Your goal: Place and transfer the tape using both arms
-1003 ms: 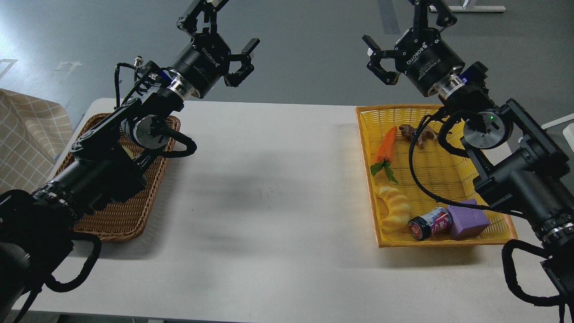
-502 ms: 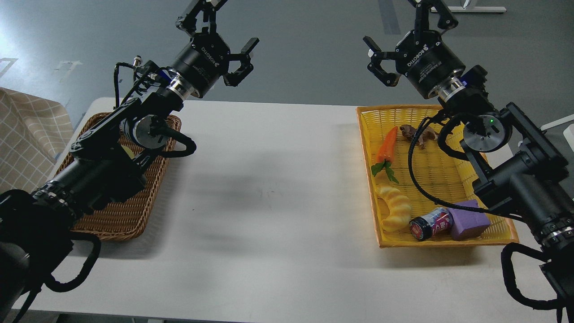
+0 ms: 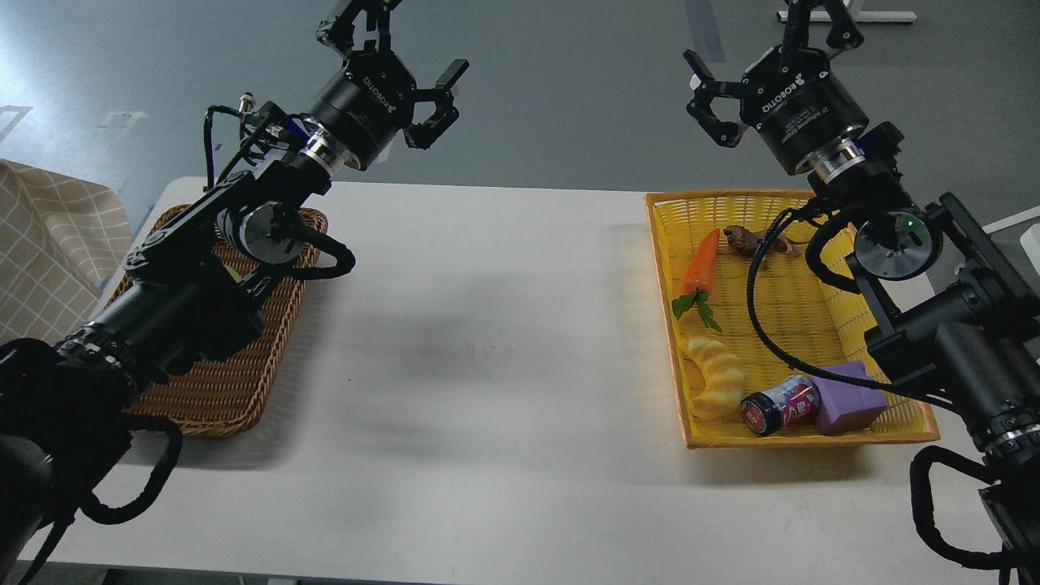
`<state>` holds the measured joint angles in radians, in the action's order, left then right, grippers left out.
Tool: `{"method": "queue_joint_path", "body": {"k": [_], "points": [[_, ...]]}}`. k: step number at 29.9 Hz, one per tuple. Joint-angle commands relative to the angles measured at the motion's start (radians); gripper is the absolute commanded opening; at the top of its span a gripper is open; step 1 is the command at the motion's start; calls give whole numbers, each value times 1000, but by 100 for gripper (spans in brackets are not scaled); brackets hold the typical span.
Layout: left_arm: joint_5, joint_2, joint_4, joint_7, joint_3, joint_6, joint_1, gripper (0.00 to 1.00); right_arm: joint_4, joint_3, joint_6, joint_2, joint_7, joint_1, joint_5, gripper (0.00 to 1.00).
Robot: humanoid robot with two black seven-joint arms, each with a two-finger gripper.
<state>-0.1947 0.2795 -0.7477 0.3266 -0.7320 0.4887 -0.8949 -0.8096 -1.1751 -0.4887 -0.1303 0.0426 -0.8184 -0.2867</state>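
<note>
My left gripper (image 3: 400, 50) is open and empty, raised above the table's far edge, beyond the brown wicker basket (image 3: 219, 382). My right gripper (image 3: 762, 50) is open and empty, raised beyond the far end of the yellow basket (image 3: 812, 325). No roll of tape shows plainly. A small yellow patch (image 3: 232, 272) shows in the wicker basket behind my left arm, and I cannot tell what it is. My left arm covers much of that basket.
The yellow basket holds a toy carrot (image 3: 700, 264), a brown toy (image 3: 747, 240), a yellow croissant toy (image 3: 713, 375), a small can (image 3: 778, 405) and a purple block (image 3: 849, 398). The white table (image 3: 487, 349) lies between the baskets. A checked cloth (image 3: 49, 244) is at the far left.
My right gripper has moved up and to the right. My left gripper has shifted slightly up. Both stay open and empty.
</note>
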Motion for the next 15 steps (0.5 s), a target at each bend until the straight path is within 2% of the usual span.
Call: {"method": "queue_joint_path", "body": {"k": [1, 15], "points": [[3, -5, -4, 2, -9, 0, 1, 98, -11, -5, 0, -2, 0, -2, 0, 100], [1, -40, -16, 2, -55, 0, 7, 98, -65, -12, 0, 0, -1, -4, 0, 100]]}}
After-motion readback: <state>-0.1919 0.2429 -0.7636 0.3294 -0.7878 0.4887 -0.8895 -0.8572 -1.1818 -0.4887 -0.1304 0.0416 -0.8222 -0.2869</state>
